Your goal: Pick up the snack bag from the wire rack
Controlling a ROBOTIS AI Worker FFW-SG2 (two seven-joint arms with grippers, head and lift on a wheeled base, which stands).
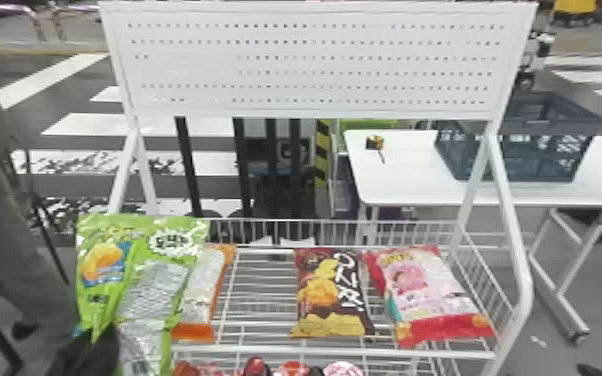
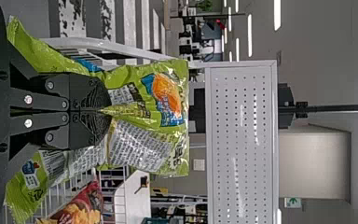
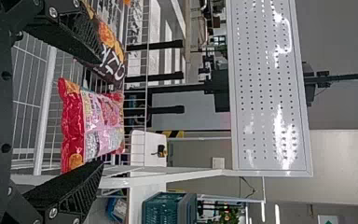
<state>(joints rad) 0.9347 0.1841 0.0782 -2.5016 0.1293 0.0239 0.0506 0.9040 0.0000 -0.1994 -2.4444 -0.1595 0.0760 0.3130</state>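
Note:
My left gripper (image 1: 87, 345) is at the head view's lower left, beside the lower part of the green snack bag (image 1: 157, 280). In the left wrist view, that gripper (image 2: 103, 111) is shut on the green snack bag (image 2: 144, 140), whose middle is pinched and creased between the fingertips. The bag stands upright at the left side of the wire rack (image 1: 335, 349). My right gripper (image 3: 103, 112) is open in the right wrist view, a pink-and-red bag (image 3: 93, 126) showing beyond the gap between its fingers.
An orange-and-white bag (image 1: 202, 295), a brown bag (image 1: 332, 295) and another view of the pink-and-red bag (image 1: 425, 295) lie on the rack. A perforated white panel (image 1: 315, 65) rises above it. Behind at right, a grey crate (image 1: 515, 150) stands on a white table (image 1: 410, 185).

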